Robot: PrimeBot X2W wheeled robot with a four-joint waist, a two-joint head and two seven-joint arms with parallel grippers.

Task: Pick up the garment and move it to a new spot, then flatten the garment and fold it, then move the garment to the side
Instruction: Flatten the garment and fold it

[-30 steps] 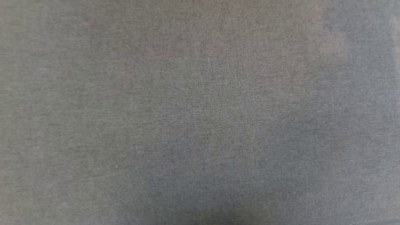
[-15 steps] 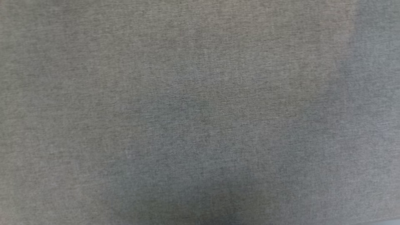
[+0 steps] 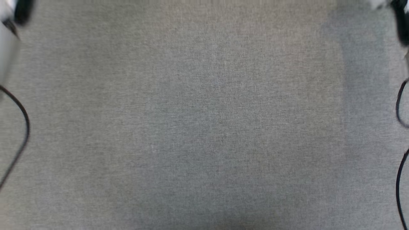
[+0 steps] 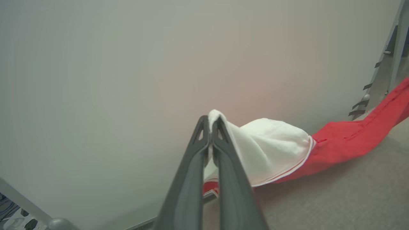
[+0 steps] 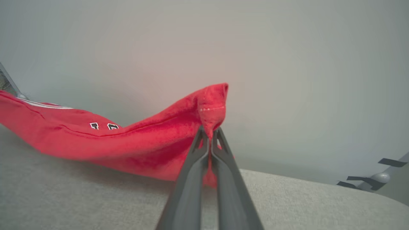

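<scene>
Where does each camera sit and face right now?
Head view: on the head, facing down at grey cloth surface; cables at both edges.
Left wrist view: along left gripper, shut on the garment by its white sleeve.
Right wrist view: along right gripper, shut on its red edge.
Both wrist views share the garment and wall.

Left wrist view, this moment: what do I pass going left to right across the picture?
Rounded grey fitting in the bottom corner → left pincer, shut on the garment's white sleeve → garment's red body → grey metal frame at the right edge.
</scene>
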